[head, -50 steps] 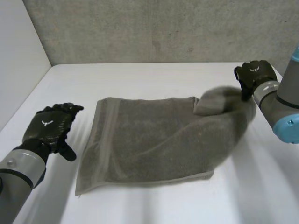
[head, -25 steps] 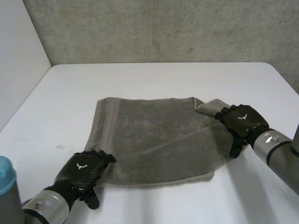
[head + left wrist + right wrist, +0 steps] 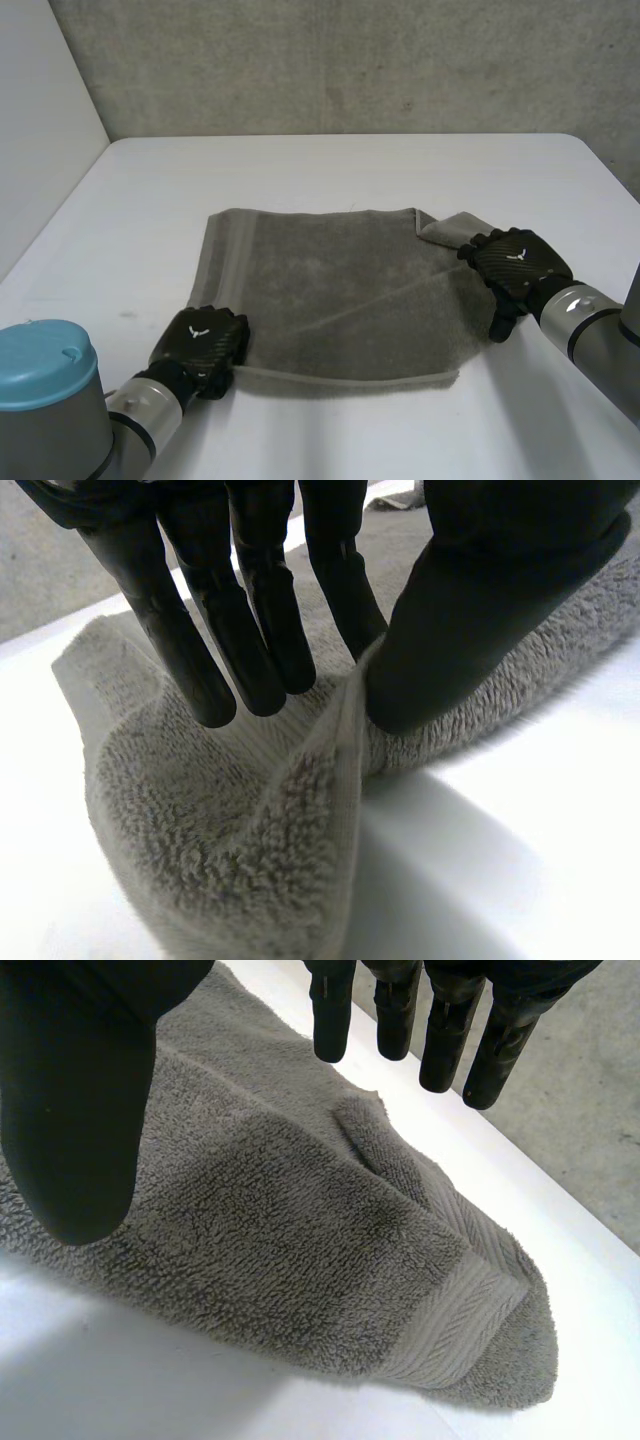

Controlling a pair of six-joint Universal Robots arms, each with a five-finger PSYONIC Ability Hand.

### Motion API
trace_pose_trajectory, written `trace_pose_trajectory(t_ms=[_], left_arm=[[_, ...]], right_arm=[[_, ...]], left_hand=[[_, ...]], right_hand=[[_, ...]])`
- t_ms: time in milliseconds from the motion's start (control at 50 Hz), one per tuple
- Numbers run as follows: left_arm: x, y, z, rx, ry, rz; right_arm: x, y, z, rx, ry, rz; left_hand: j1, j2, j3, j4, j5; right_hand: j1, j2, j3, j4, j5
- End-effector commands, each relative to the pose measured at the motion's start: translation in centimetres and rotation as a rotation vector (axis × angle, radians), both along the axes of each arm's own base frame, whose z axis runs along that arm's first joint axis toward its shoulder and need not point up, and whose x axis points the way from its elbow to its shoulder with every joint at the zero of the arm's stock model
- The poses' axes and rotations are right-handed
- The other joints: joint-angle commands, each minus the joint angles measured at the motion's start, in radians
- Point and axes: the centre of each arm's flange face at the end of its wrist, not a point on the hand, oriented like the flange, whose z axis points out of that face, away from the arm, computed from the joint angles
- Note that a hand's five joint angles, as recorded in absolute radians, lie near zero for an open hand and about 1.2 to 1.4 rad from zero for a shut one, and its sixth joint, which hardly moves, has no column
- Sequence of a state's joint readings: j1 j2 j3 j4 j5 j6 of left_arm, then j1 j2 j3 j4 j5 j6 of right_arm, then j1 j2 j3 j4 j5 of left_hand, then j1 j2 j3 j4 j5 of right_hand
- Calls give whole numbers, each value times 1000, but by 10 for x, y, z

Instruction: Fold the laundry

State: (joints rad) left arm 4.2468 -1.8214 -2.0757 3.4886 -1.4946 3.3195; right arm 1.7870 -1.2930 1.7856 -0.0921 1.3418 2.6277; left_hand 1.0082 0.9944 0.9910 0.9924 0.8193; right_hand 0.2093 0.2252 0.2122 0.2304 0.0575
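Quick check-in from the remote desk. The towel point(image 3: 340, 300) is a grey-brown terry one, lying mostly flat in the middle of the white table point(image 3: 330, 170), so I'll place everything off the towel.

The left hand point(image 3: 205, 345) is at the towel's near left corner, sitting right on the edge. From the left wrist cam, that hand point(image 3: 480, 600) has a ridge of the towel point(image 3: 230, 880) pulled up off the table point(image 3: 500, 860). The thumb is on one side of the ridge and the fingers point(image 3: 250, 630) are on the other. So it's properly pinching the cloth, not just resting on it.

The right hand point(image 3: 515, 265) is over the towel's right edge, just nearer me than the far right corner. That corner point(image 3: 455, 228) is rumpled and flipped up a bit instead of lying square. In the right wrist cam the hand point(image 3: 80, 1090) looks relaxed. The fingers point(image 3: 445, 1030) are straight, the thumb is spread well away from them, and there's no cloth between them. The towel point(image 3: 280, 1240) lies below the palm in a soft heap, and its woven band point(image 3: 465, 1315) runs across the end past the fingertips. I can't tell whether the palm is actually touching the pile or sits just above it.

There's also a woven band point(image 3: 225, 270) down the towel's left side, running away from the left hand.
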Motion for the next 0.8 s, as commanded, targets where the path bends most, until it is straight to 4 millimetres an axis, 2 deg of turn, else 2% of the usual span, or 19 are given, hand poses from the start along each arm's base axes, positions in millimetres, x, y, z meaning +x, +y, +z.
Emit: trace_pose_trajectory(t_ms=[20, 80, 140, 160, 180, 220, 240, 280, 300, 320, 340, 380, 400, 440, 460, 560, 600, 720, 800], left_arm=[[-3, -11, 8, -64, 20, 19], [-4, -18, 18, -97, 25, 37], [-6, -21, 32, -134, 20, 37], [-7, -24, 45, -172, 28, 36], [-7, -24, 46, -172, 28, 36], [-11, -28, 79, -254, 73, 33], [-11, -28, 79, -254, 73, 33], [-16, -26, 110, -319, 115, 14], [-16, -26, 110, -319, 115, 14], [-18, -23, 124, -346, 134, 5], [-18, -23, 124, -346, 134, 5], [-22, -18, 150, -400, 170, -11], [-22, -18, 150, -400, 170, -11], [-31, -12, 172, -450, 211, -41], [-31, -12, 172, -450, 211, -41], [-42, 2, 204, -528, 278, -88], [-47, 10, 220, -557, 322, -102], [-56, 24, 240, -590, 378, -129], [-61, 37, 254, -608, 412, -153]], right_arm=[[-3, -5, 10, -23, -1, -12], [-6, -2, 21, -21, 36, -5], [-20, 0, 34, 39, 100, -18], [-29, 1, 40, 89, 116, -35], [-29, 1, 41, 90, 116, -35], [-40, 6, 58, 144, 113, -40], [-40, 6, 58, 145, 113, -40], [-41, 13, 71, 168, 67, 10], [-41, 13, 71, 168, 66, 10], [-41, 15, 74, 182, 31, 35], [-41, 16, 74, 204, 1, 58], [-40, 20, 74, 224, -28, 86], [-40, 20, 74, 224, -28, 87], [-37, 31, 72, 281, -56, 137], [-37, 31, 72, 281, -56, 137], [-34, 42, 60, 369, -66, 159], [-33, 48, 47, 423, -51, 171], [-32, 47, 31, 483, -47, 193], [-31, 34, 14, 536, -85, 169]], left_hand=[[388, 402, 405, 404, 402], [388, 402, 405, 404, 402], [388, 402, 405, 404, 402], [388, 402, 405, 404, 402], [388, 402, 405, 404, 402], [388, 402, 405, 404, 402], [388, 402, 405, 404, 402], [388, 402, 405, 404, 402], [388, 402, 405, 404, 402], [388, 402, 405, 404, 402], [388, 402, 405, 404, 402], [388, 402, 405, 404, 402], [388, 402, 405, 404, 402], [388, 402, 405, 404, 402], [388, 402, 405, 404, 402], [388, 402, 405, 404, 402], [388, 402, 405, 404, 402], [388, 402, 405, 404, 402], [388, 402, 405, 404, 402]], right_hand=[[-35, -51, -38, -56, -58], [-35, -51, -38, -56, -58], [-35, -51, -38, -56, -58], [-35, -51, -38, -56, -58], [-35, -51, -38, -56, -58], [-35, -51, -38, -56, -58], [-35, -51, -38, -56, -58], [25, 9, 22, 4, 2], [25, 9, 22, 4, 3], [72, 56, 69, 51, 49], [148, 132, 145, 127, 125], [219, 203, 216, 197, 196], [219, 203, 216, 198, 196], [272, 256, 269, 251, 249], [272, 256, 269, 251, 249], [348, 332, 345, 327, 326], [389, 373, 386, 368, 367], [419, 403, 416, 398, 396], [334, 318, 331, 313, 311]])
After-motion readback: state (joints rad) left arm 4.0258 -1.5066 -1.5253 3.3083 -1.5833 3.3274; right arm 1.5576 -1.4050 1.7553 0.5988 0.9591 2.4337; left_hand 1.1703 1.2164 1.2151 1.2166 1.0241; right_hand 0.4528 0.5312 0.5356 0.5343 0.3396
